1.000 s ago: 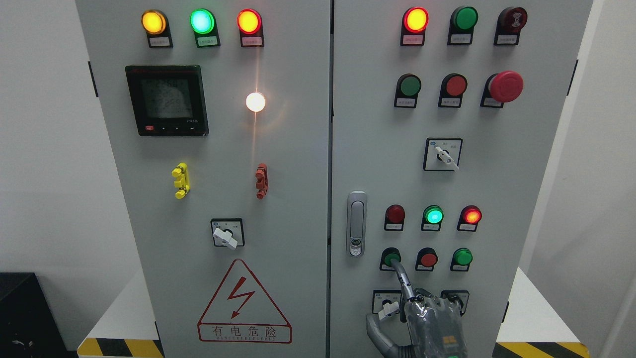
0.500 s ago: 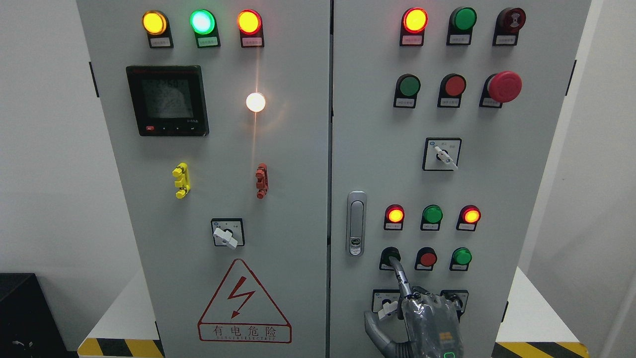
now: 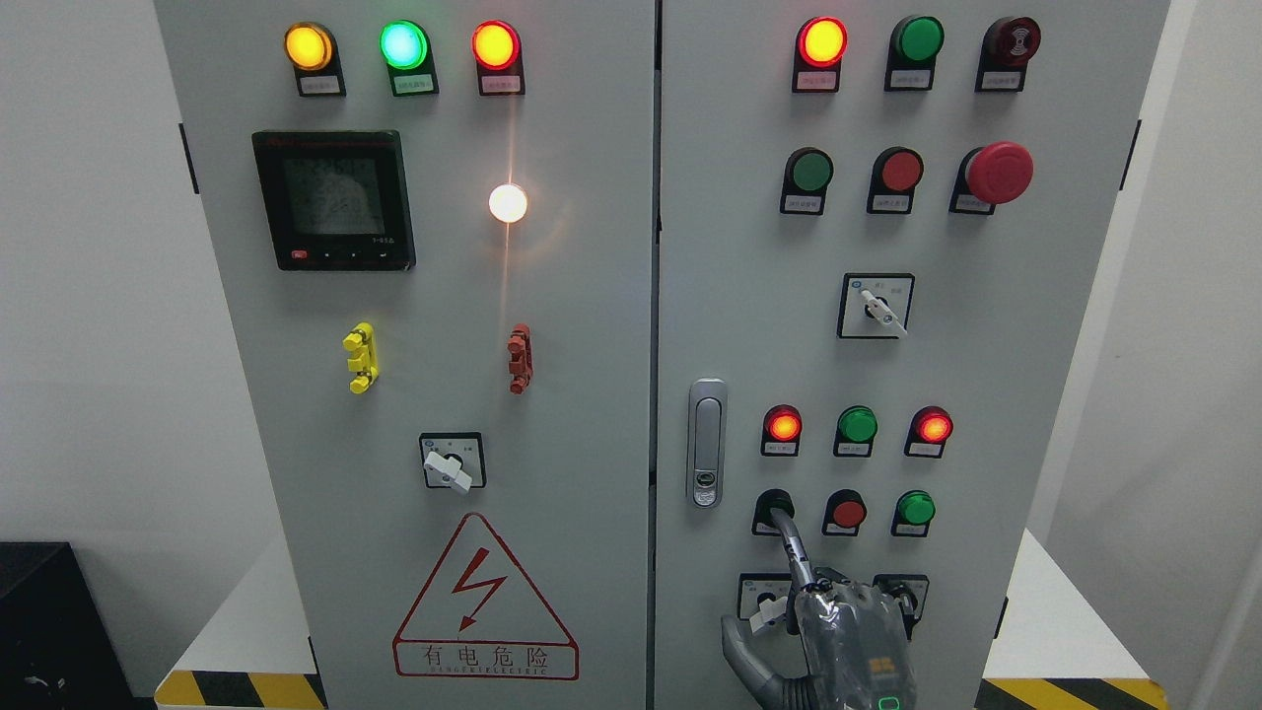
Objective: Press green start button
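Note:
On the cabinet's right door, low down, sits a row of three push buttons. The leftmost button (image 3: 768, 502) looks dark, and the tip of my right hand's index finger (image 3: 786, 528) rests on it. My right hand (image 3: 838, 621) comes up from the bottom edge with its other fingers curled and the thumb (image 3: 737, 646) sticking out to the left. It holds nothing. A red button (image 3: 848, 513) and a green button (image 3: 916, 508) stand to the right of the pressed one. Above them, two lamps (image 3: 784, 424) (image 3: 933, 427) glow red and the green lamp (image 3: 857, 425) between them is unlit.
A silver door handle (image 3: 706, 444) is just left of the buttons. Rotary selector switches (image 3: 764, 599) sit right beside my hand. A red mushroom stop button (image 3: 998, 173) is at the upper right. The left door carries a meter (image 3: 333, 200), lit lamps and a warning triangle (image 3: 483, 602).
The middle green lamp above the button has gone out and the red lamp left of it has lit. My index finger has stayed on the leftmost button, whose green face no longer shows.

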Motion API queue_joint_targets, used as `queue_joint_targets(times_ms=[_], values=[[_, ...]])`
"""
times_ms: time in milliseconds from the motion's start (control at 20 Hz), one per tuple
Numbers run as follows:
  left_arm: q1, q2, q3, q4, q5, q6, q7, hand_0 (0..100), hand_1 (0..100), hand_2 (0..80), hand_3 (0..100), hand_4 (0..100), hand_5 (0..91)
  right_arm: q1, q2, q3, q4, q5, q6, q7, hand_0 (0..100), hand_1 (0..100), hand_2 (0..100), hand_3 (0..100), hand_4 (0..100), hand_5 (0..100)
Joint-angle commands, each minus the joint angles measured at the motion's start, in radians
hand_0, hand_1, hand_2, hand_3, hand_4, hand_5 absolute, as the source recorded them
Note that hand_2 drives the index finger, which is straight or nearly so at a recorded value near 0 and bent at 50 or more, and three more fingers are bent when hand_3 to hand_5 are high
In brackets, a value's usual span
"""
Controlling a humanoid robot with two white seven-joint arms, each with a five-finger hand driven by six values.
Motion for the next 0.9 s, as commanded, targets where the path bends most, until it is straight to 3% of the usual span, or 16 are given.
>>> queue_joint_targets(times_ms=[0,400,650,850], values=[[-0.023,0.0,0.0,-0.028,0.0,0.0,-0.001,12,56,0.0,0,0,0.0,0.012,0.004,0.001,-0.045,-0.028,-0.011,-0.006,48,37,0,87,81,94],[-0.023,0.0,0.0,-0.028,0.0,0.0,-0.001,12,56,0.0,0,0,0.0,0.09,0.004,0.004,-0.142,-0.083,-0.032,-0.004,48,39,0,87,80,94],[-0.023,0.001,0.0,-0.028,0.0,0.0,-0.001,12,56,0.0,0,0,0.0,0.151,0.004,0.004,-0.212,-0.177,-0.057,-0.003,60,36,0,76,73,81],[-0.023,0.0,0.0,-0.028,0.0,0.0,-0.001,12,56,0.0,0,0,0.0,0.177,0.004,0.004,-0.255,-0.264,-0.054,0.005,58,31,0,68,68,75]])
